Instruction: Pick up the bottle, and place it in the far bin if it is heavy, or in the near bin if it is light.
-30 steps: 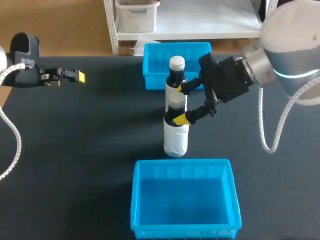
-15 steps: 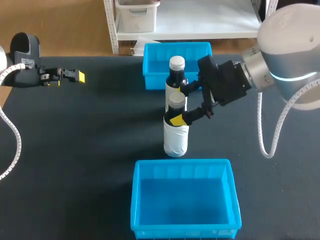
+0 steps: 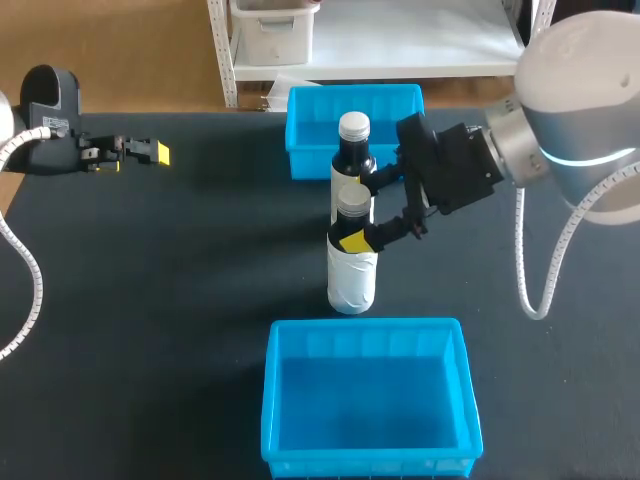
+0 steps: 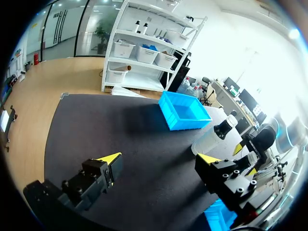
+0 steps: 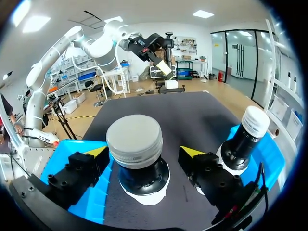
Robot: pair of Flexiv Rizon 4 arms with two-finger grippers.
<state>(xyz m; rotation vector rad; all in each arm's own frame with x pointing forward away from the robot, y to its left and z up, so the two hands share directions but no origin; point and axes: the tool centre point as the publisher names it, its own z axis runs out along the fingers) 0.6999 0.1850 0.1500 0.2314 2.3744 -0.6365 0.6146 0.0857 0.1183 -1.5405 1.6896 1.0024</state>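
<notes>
The right tool (image 5: 141,153), fingers apart, flanks the neck of a grey-capped bottle (image 5: 134,137); a second bottle (image 5: 243,139) stands beside it, near a blue bin (image 5: 272,151).

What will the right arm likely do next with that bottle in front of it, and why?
Probably close the right end effector on the near bottle. Its fingers sit on either side of the neck below the cap, with gaps showing, so nothing is gripped yet and lifting must wait.

Near bin (image 3: 365,326) foremost, near bottle (image 3: 352,270) behind it — then far bottle (image 3: 353,150), far bin (image 3: 390,115).
</notes>
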